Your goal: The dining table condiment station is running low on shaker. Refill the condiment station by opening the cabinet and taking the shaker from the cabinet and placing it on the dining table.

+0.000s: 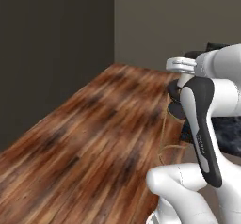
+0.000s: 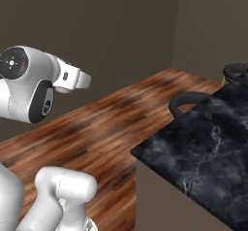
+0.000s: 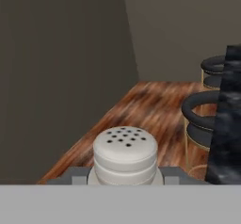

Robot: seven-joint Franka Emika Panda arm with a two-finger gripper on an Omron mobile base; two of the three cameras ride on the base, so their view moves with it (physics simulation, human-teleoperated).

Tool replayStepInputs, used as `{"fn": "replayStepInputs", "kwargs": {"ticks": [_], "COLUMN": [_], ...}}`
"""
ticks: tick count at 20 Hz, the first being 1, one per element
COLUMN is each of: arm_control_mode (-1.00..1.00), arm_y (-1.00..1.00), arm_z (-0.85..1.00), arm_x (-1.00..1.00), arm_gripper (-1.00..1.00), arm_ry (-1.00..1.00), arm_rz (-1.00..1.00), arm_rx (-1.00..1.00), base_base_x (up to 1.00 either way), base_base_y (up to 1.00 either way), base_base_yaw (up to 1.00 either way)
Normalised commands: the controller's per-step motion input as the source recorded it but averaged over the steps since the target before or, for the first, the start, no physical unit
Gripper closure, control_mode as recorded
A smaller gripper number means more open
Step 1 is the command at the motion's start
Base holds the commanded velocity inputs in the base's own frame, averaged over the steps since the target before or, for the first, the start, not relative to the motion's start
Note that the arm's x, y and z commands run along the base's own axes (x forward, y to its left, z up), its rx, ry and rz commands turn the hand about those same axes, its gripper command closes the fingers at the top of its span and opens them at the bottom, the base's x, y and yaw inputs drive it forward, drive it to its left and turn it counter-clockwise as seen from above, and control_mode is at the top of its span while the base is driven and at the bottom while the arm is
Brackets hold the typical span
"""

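Note:
The shaker, a pale grey-white cylinder with a domed, perforated top, stands upright between the two dark finger tips of my gripper, which is shut on it. The dining table, a black slab with white veins on a grey base, lies to the right and ahead; its edge also shows in the hand view as the dining table. The shaker is held in the air over the wooden floor, left of the table's edge. The cabinet is out of view.
Round black stools with thin gold legs stand along the table's far side, and one stool is close ahead on the right. Wooden floor stretches ahead to dark grey walls.

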Motion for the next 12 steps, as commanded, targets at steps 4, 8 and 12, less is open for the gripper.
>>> {"fn": "replayStepInputs", "kwargs": {"ticks": [4, 8, 12], "arm_control_mode": [1.00, 1.00, 1.00], "arm_y": [0.00, 0.00, 0.00], "arm_z": [0.00, 0.00, 0.00], "arm_x": [0.00, 0.00, 0.00], "arm_gripper": [1.00, 1.00, 1.00], "arm_ry": [0.00, 0.00, 0.00], "arm_rz": [0.00, 0.00, 0.00], "arm_rx": [0.00, 0.00, 0.00], "base_base_x": [0.75, 0.77, 0.73], "base_base_y": [0.08, 0.13, 0.32], "base_base_yaw": [-0.41, -0.41, -0.45]}}
